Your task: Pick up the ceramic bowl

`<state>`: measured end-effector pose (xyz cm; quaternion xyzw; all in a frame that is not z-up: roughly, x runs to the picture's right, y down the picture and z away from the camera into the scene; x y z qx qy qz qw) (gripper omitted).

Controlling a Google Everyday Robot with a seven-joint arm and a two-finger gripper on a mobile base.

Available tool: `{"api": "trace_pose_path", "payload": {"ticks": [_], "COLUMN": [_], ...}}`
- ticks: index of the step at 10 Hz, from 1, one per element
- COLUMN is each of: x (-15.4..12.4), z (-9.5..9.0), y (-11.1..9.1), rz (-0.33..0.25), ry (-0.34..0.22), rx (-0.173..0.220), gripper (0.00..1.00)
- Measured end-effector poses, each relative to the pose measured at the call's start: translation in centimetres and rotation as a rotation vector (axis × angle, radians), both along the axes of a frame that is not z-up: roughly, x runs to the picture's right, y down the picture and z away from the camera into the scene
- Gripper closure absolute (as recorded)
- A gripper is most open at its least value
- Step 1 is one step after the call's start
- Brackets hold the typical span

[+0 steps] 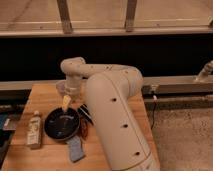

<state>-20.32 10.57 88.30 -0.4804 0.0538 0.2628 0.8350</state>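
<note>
surface and room: a wooden table (47,92) is occupying the lower left, its light brown top carrying several items. behind it a pale ledge (175,85) is running along a wide dark wall band, with upright glazing bars above. speckled carpet (185,135) is covering the floor to the right.

task item: the ceramic bowl (61,126) is sitting upright on the table, toward its front. it is showing as round, wide, shallow and glossy black, with faint pale specks inside. a small bottle (34,131) is resting just left of it, a blue sponge (75,148) near its front right edge, and dark and reddish items (85,119) just to its right.

arm: the white arm (115,115) is filling the foreground. the pincer (66,102) is pointing down over the bowl's far rim. contact with the rim cannot be told, but the pincer is open.
</note>
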Motion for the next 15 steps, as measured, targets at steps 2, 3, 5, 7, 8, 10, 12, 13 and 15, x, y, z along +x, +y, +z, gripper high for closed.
{"api": "trace_pose_path", "payload": {"ticks": [2,3,5,7,8,10,12,13,15], "x": [-0.7,-1.0,-1.5,-2.2,-2.2,-1.5,-0.9,-0.2,0.5], "z": [0.3,0.2,-0.4,-1.5,-1.8,-2.1,-2.1,-1.9,-2.0], "y": [1.4,2.4,3.4,4.6,4.8,5.2,6.0,6.1,5.8], "rz": [-0.001,-0.005,-0.021,-0.069,-0.081,-0.094,-0.077,-0.063,-0.05], "ry": [-0.018,-0.024,-0.03,-0.029,-0.028,-0.017,-0.007,0.004,0.026], "rx": [-0.038,-0.063,-0.086,-0.092,-0.093,-0.101,-0.128,-0.144,-0.157], "gripper": [0.2,0.2,0.21,0.38,0.46,0.68,0.88,0.96,1.0]}}
